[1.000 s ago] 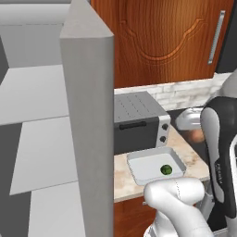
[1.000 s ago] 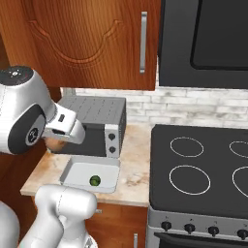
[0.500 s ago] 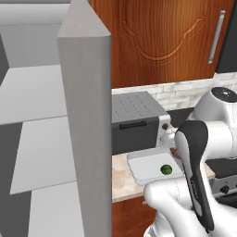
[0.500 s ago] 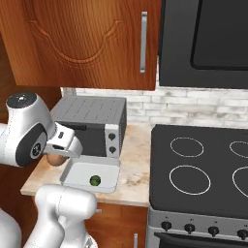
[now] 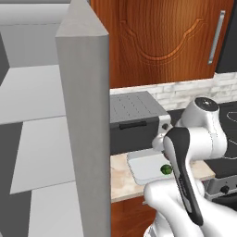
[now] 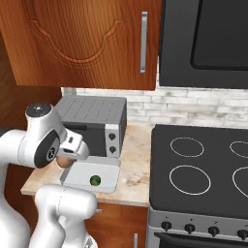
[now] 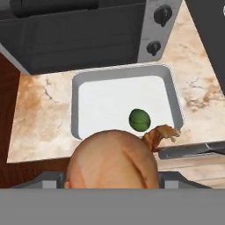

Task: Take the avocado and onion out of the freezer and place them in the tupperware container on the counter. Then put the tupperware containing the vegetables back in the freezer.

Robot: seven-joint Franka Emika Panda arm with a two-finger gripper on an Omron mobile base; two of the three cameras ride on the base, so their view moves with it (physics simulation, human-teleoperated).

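Left of the tupperware container [image 7: 83, 94], the freezer [image 5: 83, 92] stood with its door open. That container lay on the tabletop [image 7: 35, 114], just in front of the toaster oven [image 6: 97, 118], with the avocado [image 7: 139, 119] already inside, near its front rim. Over that front rim hung the end effector [image 7: 112, 186], clamped on the onion [image 7: 113, 158]. Judged from here, a release this close to the edge might have bounced the onion off the rim onto the tabletop, or knocked the avocado.
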